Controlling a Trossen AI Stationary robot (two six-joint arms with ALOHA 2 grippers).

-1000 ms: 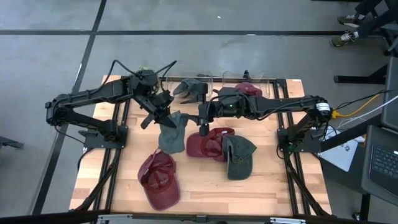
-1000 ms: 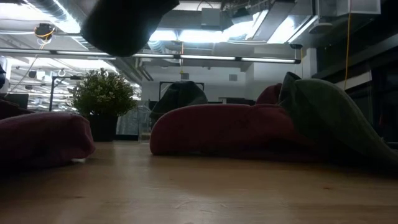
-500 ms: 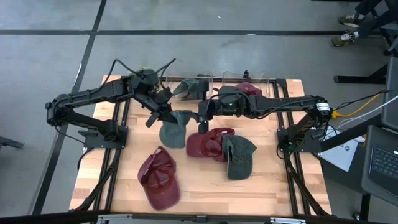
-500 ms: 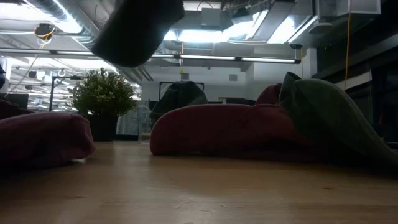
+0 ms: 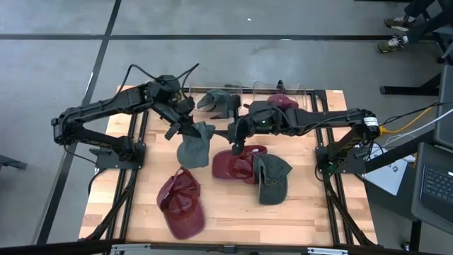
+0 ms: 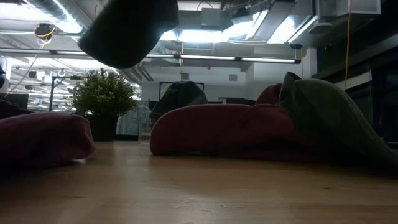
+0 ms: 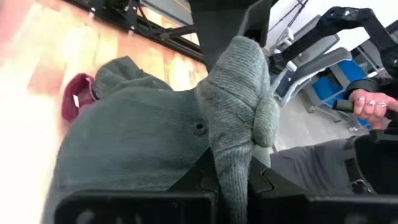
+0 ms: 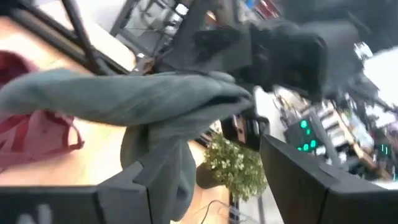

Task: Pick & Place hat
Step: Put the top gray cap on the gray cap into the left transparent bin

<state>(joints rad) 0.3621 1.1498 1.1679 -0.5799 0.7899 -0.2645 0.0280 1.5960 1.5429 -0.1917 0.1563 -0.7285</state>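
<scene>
Held up, limp knitted grey hat [image 5: 194, 145] hangs from left hand [image 5: 185, 127].

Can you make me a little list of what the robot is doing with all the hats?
left gripper: shut on grey hat, holding it up off the table
right gripper: open, empty, beside the grey hat
hats on table: red hat in front; red hat with green hat overlapping it, middle
hats at back: one green, one red
</scene>
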